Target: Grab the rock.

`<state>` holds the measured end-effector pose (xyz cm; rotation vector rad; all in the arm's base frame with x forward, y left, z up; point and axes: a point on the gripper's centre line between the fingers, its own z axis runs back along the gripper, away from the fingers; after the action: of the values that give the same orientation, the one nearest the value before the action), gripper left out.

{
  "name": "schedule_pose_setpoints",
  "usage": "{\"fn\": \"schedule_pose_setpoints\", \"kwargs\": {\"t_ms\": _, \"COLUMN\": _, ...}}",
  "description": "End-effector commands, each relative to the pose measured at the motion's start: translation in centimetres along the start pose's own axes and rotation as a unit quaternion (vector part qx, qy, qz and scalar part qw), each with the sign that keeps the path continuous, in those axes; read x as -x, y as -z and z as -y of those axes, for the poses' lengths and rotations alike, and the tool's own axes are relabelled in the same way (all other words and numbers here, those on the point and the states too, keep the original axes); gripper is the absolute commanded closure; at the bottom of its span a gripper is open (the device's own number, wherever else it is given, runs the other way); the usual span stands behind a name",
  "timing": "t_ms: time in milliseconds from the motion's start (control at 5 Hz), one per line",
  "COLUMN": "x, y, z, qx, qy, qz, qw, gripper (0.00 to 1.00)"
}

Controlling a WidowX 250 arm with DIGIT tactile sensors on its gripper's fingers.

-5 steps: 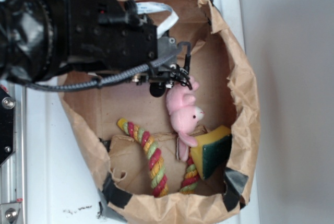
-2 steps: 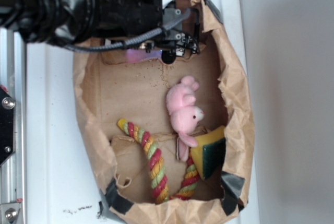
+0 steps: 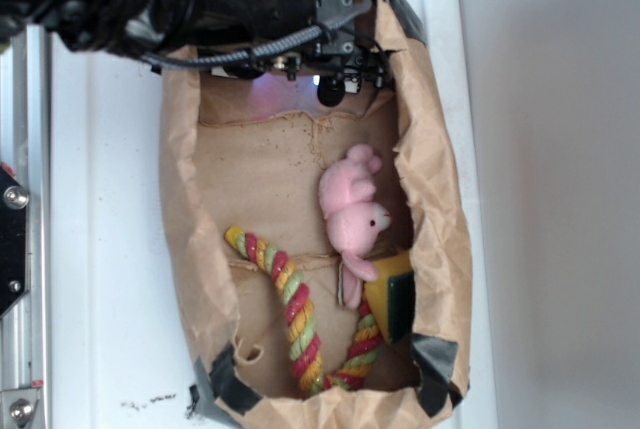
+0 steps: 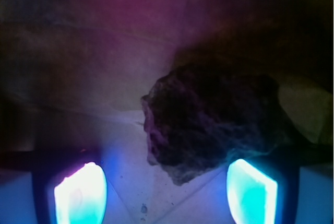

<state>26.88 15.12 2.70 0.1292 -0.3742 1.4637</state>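
In the wrist view the rock point(image 4: 214, 119) is a dark, rough lump lying on the paper floor just ahead of my gripper point(image 4: 167, 195). It sits toward the right pad point(image 4: 253, 190), and its lower tip reaches level with the pad tops. The left pad point(image 4: 81, 192) glows well apart from it. The jaws stand open with the rock's lower part between them. In the exterior view the gripper point(image 3: 335, 84) is at the top end of the brown paper bag point(image 3: 430, 199), and the arm hides the rock there.
Inside the bag lie a pink plush bunny point(image 3: 350, 204), a striped rope toy point(image 3: 290, 304) and a yellow-and-green sponge point(image 3: 393, 294). The crumpled bag walls rise close around the gripper. A metal rail point(image 3: 15, 249) runs down the left.
The arm has moved from beside the bunny up to the bag's top end. The bag's sides have drawn in and look narrower.
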Motion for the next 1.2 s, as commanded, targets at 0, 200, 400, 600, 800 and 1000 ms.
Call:
{"fn": "schedule_pose_setpoints", "kwargs": {"t_ms": 0, "x": -4.1, "y": 1.3, "z": -2.3, "qx": -0.009, "qy": -0.013, "qz": 0.041, "qw": 0.999, "gripper": 0.0}}
{"fn": "schedule_pose_setpoints", "kwargs": {"t_ms": 200, "x": -3.8, "y": 1.2, "z": -3.0, "qx": -0.013, "qy": -0.006, "qz": 0.042, "qw": 0.999, "gripper": 0.0}}
{"fn": "schedule_pose_setpoints", "kwargs": {"t_ms": 400, "x": -1.6, "y": -0.9, "z": -2.7, "qx": -0.009, "qy": 0.01, "qz": 0.01, "qw": 1.0, "gripper": 0.0}}
{"fn": "schedule_pose_setpoints", "kwargs": {"t_ms": 600, "x": 0.6, "y": -3.3, "z": -2.1, "qx": -0.018, "qy": 0.001, "qz": -0.016, "qw": 1.0, "gripper": 0.0}}
{"fn": "schedule_pose_setpoints", "kwargs": {"t_ms": 800, "x": 1.7, "y": -5.8, "z": -1.7, "qx": -0.06, "qy": -0.025, "qz": -0.033, "qw": 0.997, "gripper": 0.0}}
{"fn": "schedule_pose_setpoints", "kwargs": {"t_ms": 1000, "x": 1.1, "y": -6.3, "z": -1.8, "qx": -0.1, "qy": -0.073, "qz": -0.007, "qw": 0.992, "gripper": 0.0}}
